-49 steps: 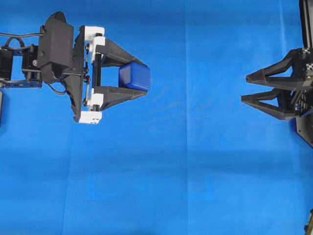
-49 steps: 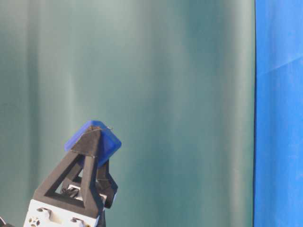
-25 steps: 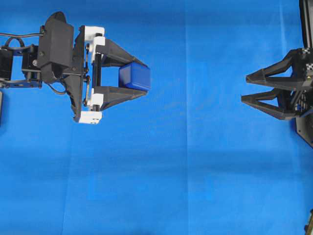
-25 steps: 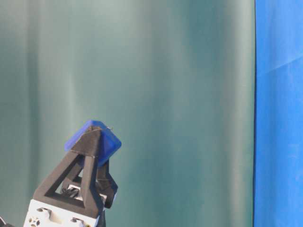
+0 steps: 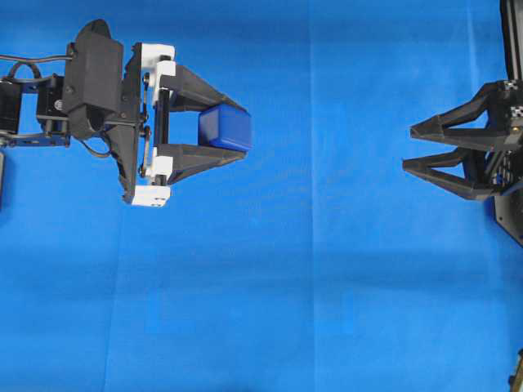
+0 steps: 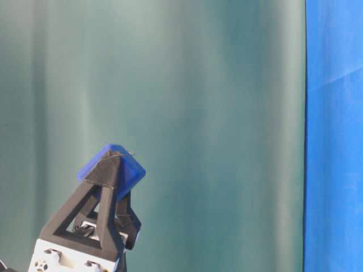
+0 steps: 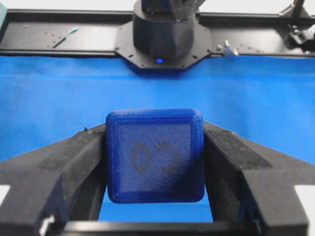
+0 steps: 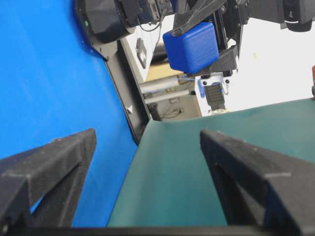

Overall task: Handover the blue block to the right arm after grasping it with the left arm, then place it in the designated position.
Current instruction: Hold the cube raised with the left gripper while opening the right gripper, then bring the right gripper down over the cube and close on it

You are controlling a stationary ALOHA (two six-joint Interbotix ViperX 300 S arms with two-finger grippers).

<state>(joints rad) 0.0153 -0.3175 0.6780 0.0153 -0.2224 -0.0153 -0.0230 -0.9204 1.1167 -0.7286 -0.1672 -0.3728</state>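
Gripping the blue block point(image 5: 225, 128) only at its fingertips, raised at left, the left claw point(image 5: 231, 127) risks dropping it if the wide-open, empty right claw point(image 5: 409, 148) nudges it.

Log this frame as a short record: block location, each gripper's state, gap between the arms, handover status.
block: blue block held off the cloth
left gripper: shut on the blue block, one finger on each side
right gripper: open, empty, tips pointing toward the block
gap: wide stretch of blue cloth between the two grippers
handover: not yet done
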